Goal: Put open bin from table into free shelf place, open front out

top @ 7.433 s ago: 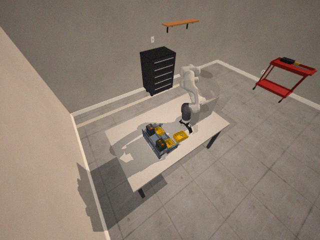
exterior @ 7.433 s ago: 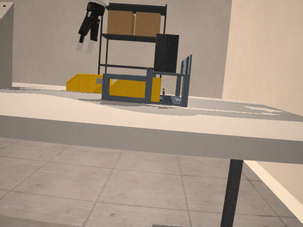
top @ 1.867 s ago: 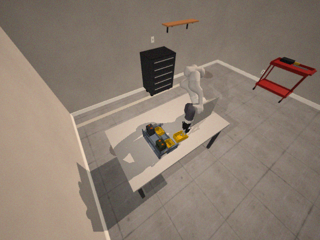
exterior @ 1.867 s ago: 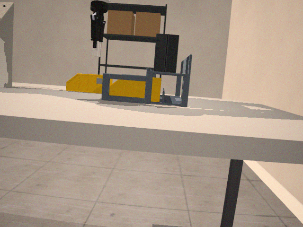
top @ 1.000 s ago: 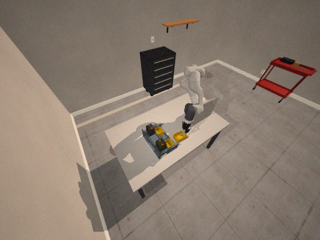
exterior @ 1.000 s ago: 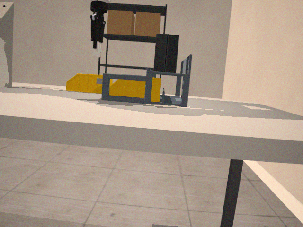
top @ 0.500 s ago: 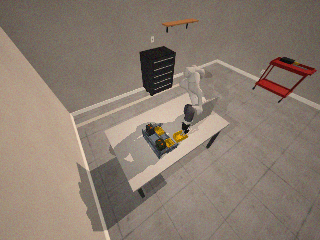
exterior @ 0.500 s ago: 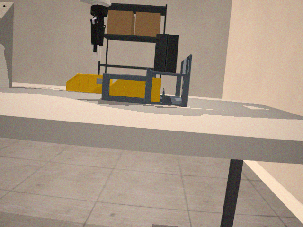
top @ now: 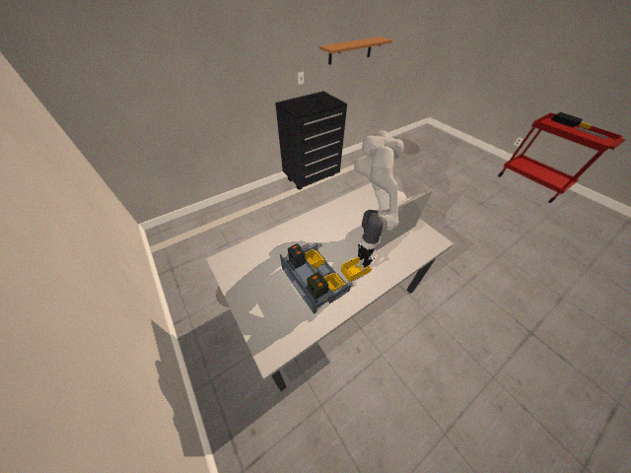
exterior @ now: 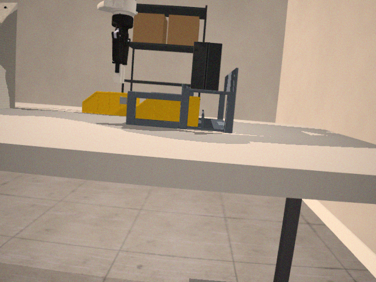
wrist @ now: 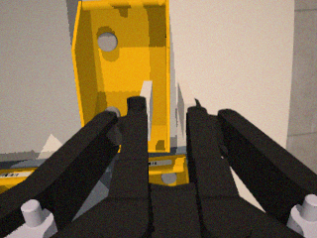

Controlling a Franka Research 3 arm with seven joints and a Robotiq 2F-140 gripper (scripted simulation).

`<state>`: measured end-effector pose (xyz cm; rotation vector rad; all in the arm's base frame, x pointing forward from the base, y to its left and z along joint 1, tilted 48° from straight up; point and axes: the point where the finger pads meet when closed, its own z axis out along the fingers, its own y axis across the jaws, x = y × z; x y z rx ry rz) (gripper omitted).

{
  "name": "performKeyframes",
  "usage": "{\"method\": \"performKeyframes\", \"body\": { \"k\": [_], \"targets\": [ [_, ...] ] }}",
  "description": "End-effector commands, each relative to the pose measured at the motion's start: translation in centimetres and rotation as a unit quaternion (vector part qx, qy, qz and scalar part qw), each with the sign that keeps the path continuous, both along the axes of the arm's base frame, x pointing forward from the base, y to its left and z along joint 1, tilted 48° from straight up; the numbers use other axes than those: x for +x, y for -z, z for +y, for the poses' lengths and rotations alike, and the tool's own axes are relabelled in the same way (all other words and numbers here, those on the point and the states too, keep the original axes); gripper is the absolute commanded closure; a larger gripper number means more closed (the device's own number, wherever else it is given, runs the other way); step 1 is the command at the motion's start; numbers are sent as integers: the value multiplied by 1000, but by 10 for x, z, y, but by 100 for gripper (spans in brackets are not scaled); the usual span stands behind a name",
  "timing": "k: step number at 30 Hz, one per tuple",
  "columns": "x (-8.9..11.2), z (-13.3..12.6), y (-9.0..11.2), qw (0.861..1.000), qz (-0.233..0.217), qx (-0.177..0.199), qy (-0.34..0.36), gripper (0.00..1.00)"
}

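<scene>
The yellow open bin (top: 355, 268) stands on the white table beside the grey shelf (top: 311, 277); it also shows in the exterior view (exterior: 101, 103) and in the wrist view (wrist: 122, 66), with a round grey hole in it. My gripper (top: 365, 262) points down just above the bin's right side wall (wrist: 166, 79), and its fingers stand a narrow gap apart with nothing between them. In the exterior view the fingertips (exterior: 121, 84) hang just above the bin's rim. Two yellow bins (top: 315, 258) (top: 333, 281) stand on the shelf with a gap (top: 323, 269) between them.
Dark boxes (top: 295, 250) (top: 315, 285) sit on the shelf's upper board. A grey panel (top: 407, 214) stands at the table's back by the arm's base. A black drawer cabinet (top: 312, 137) and a red cart (top: 560, 153) stand on the floor farther off.
</scene>
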<state>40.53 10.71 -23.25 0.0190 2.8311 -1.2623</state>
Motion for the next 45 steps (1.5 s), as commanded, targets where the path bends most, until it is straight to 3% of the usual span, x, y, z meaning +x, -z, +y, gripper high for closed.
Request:
{"method": "performKeyframes", "body": {
  "k": [1, 45],
  "targets": [
    [1, -3, 7, 1000, -2, 4, -1, 85],
    [1, -14, 17, 1000, -2, 4, -1, 85]
  ]
}}
